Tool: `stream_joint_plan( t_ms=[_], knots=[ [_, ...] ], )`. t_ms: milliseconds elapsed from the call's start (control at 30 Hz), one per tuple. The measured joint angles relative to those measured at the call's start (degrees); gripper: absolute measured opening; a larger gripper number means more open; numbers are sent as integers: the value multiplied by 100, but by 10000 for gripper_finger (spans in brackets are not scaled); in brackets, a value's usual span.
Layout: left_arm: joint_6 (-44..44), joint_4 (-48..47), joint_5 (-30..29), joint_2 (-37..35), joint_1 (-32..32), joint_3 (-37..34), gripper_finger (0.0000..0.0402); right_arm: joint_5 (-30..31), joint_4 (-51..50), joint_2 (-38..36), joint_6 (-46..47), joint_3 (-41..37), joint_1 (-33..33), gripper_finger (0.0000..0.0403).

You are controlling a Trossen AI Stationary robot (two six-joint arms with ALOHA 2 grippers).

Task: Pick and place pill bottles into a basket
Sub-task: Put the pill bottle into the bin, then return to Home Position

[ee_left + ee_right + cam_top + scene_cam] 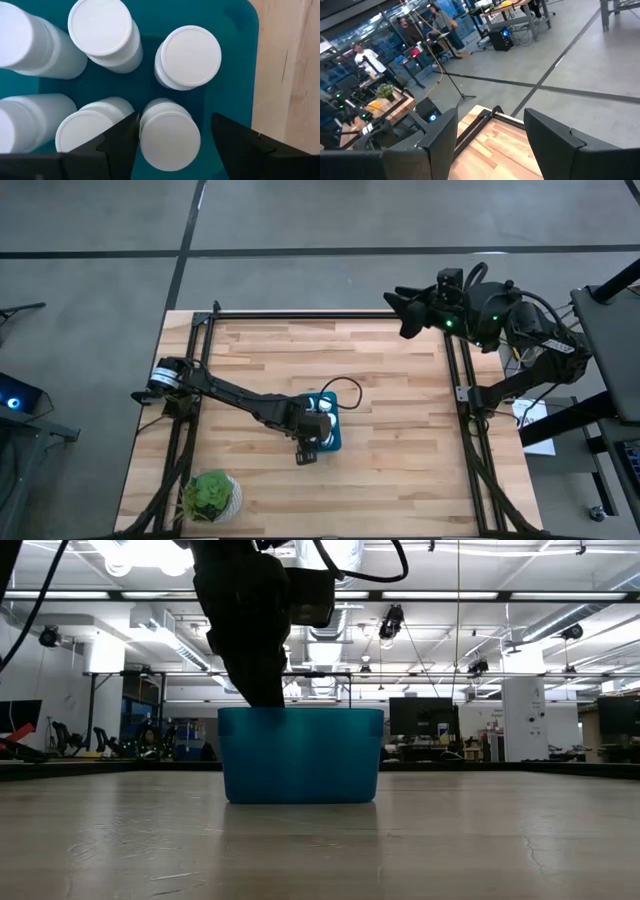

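The teal basket (334, 442) stands near the table's middle; it also shows in the low view (300, 755). Several white pill bottles with round caps are in it, all of them upright (102, 30) (190, 55). My left gripper (172, 137) reaches down into the basket from above, open. One upright bottle (170, 142) stands between its fingers. My right gripper (490, 125) is open and empty, held high beyond the table's far right corner (402, 308). My left gripper is open around the cap end of the upright bottle, fingers pointing down. One finger (122, 137) stands right at the cap's edge (142, 132); I cannot tell whether it touches. The other finger (235, 140) is clear of the bottle, which stands on the basket's floor.
A round white pot with a green plant (212, 495) stands at the table's near left corner. A black frame (455, 380) runs along the table's edges. Bare wood (400, 430) lies to the right of the basket.
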Motion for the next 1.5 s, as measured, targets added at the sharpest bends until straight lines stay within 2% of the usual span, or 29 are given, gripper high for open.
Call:
stream_joint_plan(
  t_ms=[267,500,700,967,1167,1500],
  knots=[
    [0,-121,16,-72,0,6,230,-42,4,10,69,0,0,219],
    [-2,-173,17,-527,-1,37,230,-55,4,4,159,0,0,219],
    [7,-155,-15,-1305,1,52,230,-53,158,4,166,2,-1,219],
    [-12,-52,-28,-2727,1,50,231,-88,499,4,173,4,28,219],
    [13,604,-38,-3754,1,21,231,-83,688,2,169,4,28,219],
    [22,1553,-46,-4567,1,9,231,-79,671,2,190,4,26,219]
  ],
)
